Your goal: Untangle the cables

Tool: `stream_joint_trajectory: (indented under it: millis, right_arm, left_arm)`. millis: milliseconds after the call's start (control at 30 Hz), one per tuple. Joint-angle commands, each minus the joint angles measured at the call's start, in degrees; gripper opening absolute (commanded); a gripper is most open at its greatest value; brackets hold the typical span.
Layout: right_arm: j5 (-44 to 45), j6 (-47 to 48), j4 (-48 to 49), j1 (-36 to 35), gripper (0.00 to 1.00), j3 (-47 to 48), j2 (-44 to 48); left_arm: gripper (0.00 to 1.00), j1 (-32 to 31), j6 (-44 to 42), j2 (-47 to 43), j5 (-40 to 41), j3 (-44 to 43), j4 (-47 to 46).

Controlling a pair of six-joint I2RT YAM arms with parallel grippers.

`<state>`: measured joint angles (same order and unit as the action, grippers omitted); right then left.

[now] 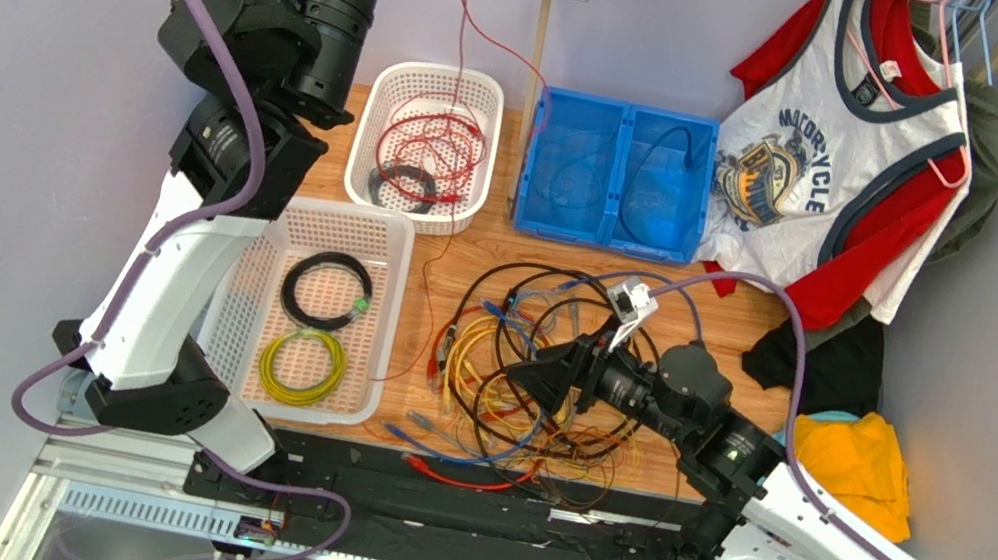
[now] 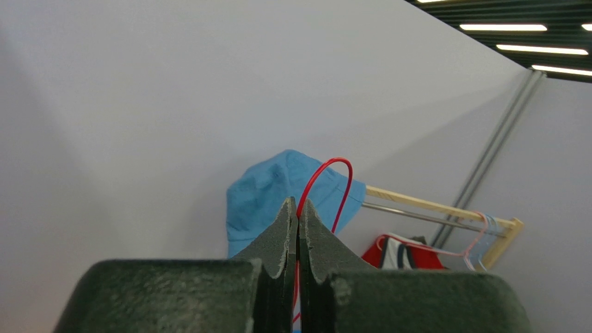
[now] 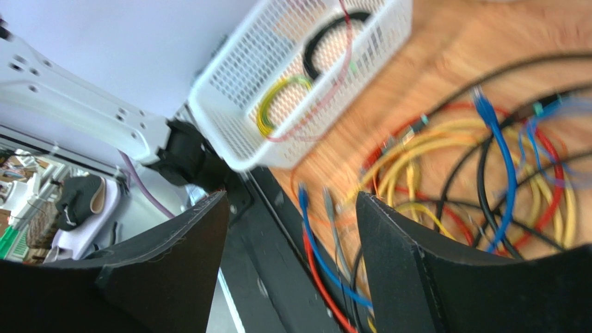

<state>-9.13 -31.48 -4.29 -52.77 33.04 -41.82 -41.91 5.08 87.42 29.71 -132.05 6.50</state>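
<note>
Two hands: the left hand [image 2: 297, 208], raised high, is pinched shut on a thin red cable [image 2: 338, 159]. The right hand [image 1: 547, 375], jaws wide, hangs over the cables [image 1: 478, 353] heaped on the surface [image 1: 733, 327].

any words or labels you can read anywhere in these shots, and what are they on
"MOTORCYCLE": printed in an arc on the white tank top hanging at the right of the top view.
Smaller print in the emblem under that word: too small to read.
Nothing else in the top view or in either wrist view carries text that can be read.
</note>
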Motion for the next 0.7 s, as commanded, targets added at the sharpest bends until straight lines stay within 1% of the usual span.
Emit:
stream_joint_trajectory:
  millis: [0, 33, 133, 233, 267, 300, 367, 433, 533, 667]
  right_arm:
    - [-0.2, 1.9, 19.7, -0.9, 0.72, -0.8, -4.0]
    - [0.4, 2.0, 25.2, -1.1, 0.73, -1.7, -5.0]
    - [2.3, 3.4, 34.4, -1.6, 0.76, -3.1, -9.8]
    - [7.6, 6.3, 40.9, -4.1, 0.77, -3.3, -16.3]
    - [8.8, 7.0, 42.1, -5.7, 0.77, -2.6, -18.0]
    - [11.9, 8.5, 43.0, -6.5, 0.78, -1.9, -21.9]
    - [13.8, 9.7, 45.5, -7.8, 0.79, -0.4, -25.7]
    - [15.4, 9.9, 47.5, -7.9, 0.79, 2.2, -30.9]
    - [17.1, 10.2, 50.0, -8.0, 0.8, 5.6, -36.4]
    - [18.6, 11.3, 50.6, -8.0, 0.79, 10.2, -41.4]
  left_arm:
    - [0.0, -0.9, 13.8, -3.7, -7.4, -1.0, 8.9]
    - [0.0, -1.3, 14.3, -3.9, -7.7, -1.3, 9.6]
    - [0.0, -2.9, 14.4, -4.4, -8.6, -2.2, 11.9]
    - [0.0, -4.2, 14.6, -5.5, -8.6, -2.2, 13.4]
    - [0.0, -4.8, 14.8, -6.1, -8.9, -2.0, 14.1]
    - [0.0, -5.1, 15.1, -6.4, -9.0, -1.6, 14.5]
    - [0.0, -5.7, 15.8, -7.4, -9.7, -0.3, 15.6]
    - [0.0, -6.3, 16.6, -8.0, -10.3, 0.9, 16.1]
    - [0.0, -7.1, 17.2, -9.8, -10.8, 2.6, 17.2]
    - [0.0, -7.7, 17.2, -11.7, -11.2, 4.6, 17.5]
